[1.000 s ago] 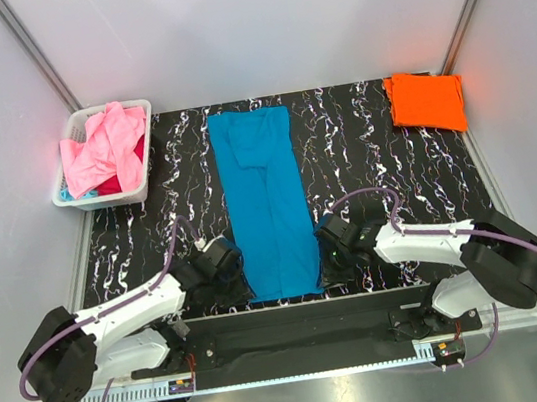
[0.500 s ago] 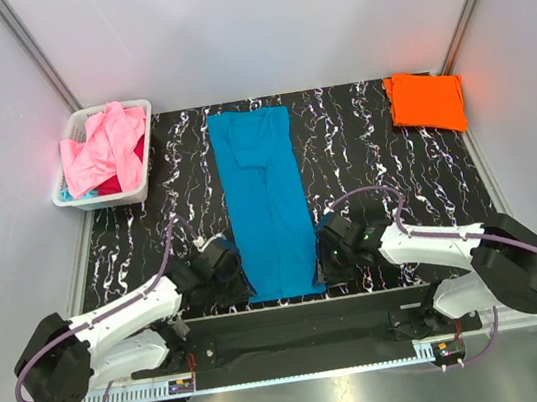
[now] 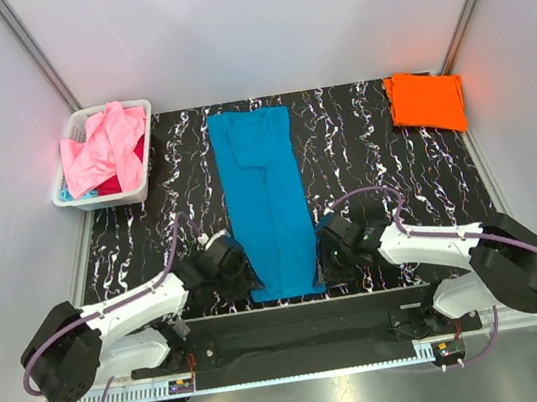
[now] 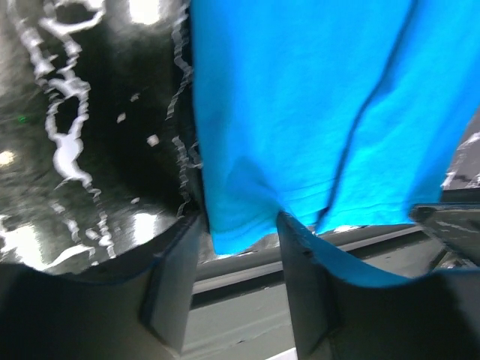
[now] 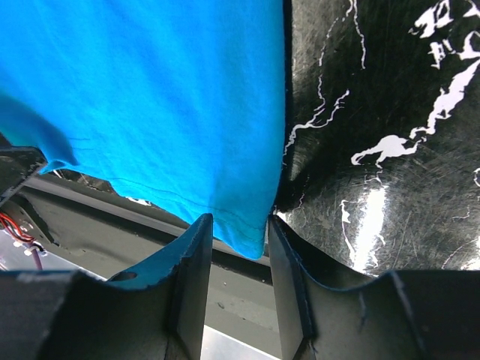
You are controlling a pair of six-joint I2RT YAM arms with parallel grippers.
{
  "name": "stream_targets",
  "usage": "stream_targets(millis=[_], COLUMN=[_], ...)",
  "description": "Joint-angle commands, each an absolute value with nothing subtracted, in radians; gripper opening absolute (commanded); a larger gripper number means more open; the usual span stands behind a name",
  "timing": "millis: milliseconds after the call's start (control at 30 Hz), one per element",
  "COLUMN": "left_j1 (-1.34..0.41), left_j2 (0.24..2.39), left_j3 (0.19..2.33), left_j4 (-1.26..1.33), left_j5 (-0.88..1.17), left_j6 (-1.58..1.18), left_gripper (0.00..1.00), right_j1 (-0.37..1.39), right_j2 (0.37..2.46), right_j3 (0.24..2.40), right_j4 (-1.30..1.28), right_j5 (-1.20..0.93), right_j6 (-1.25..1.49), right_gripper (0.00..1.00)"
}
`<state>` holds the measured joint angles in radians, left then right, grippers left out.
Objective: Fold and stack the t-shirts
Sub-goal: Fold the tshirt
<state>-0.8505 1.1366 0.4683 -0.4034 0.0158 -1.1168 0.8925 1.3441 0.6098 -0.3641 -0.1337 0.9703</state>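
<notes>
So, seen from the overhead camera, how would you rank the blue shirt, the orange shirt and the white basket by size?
1. blue shirt, clearly largest.
2. white basket.
3. orange shirt, folded, somewhat smaller than the basket.

Top view, clock read from table centre. Teal-blue shirt (image 3: 266,196) lies flat in a long strip from 12 to 6, low enough to pass over. Bare table (image 3: 373,155) lanes run along both its sides, toward 9 and 3. White basket (image 3: 64,196) heaped with a pink shirt (image 3: 99,150) blocks the 10 corner. Folded orange shirt (image 3: 426,102) sits low in the 2 corner. Left gripper (image 3: 248,283) and its arm fill 7, right gripper (image 3: 323,266) and its arm fill 5. Each is at a near shirt corner, jaws apart with the hem between. Enclosure walls (image 3: 253,31) close 9, 12 and 3.
</notes>
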Motion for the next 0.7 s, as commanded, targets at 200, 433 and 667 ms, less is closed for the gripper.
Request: stream_targets(millis=[200, 433, 667], left_j1=[-0.853, -0.853, -0.853], left_j2=[1.167, 1.143, 1.111], left_j3=[0.460, 0.477, 0.483], left_j4=[-0.400, -0.477, -0.541], left_j5=[-0.043, -0.067, -0.081], left_j6=[-1.120, -1.124, -1.138], left_gripper=[0.34, 0.22, 0.23], right_j1=[0.905, 0.907, 0.905], right_j2=[1.368, 1.390, 1.408], right_j3=[0.617, 0.630, 0.638], right_j4=[-0.357, -0.353, -0.348], right_j5=[-0.130, -0.127, -0.129], right_j6=[0.971, 0.969, 0.966], right_gripper=[0.42, 0.41, 0.39])
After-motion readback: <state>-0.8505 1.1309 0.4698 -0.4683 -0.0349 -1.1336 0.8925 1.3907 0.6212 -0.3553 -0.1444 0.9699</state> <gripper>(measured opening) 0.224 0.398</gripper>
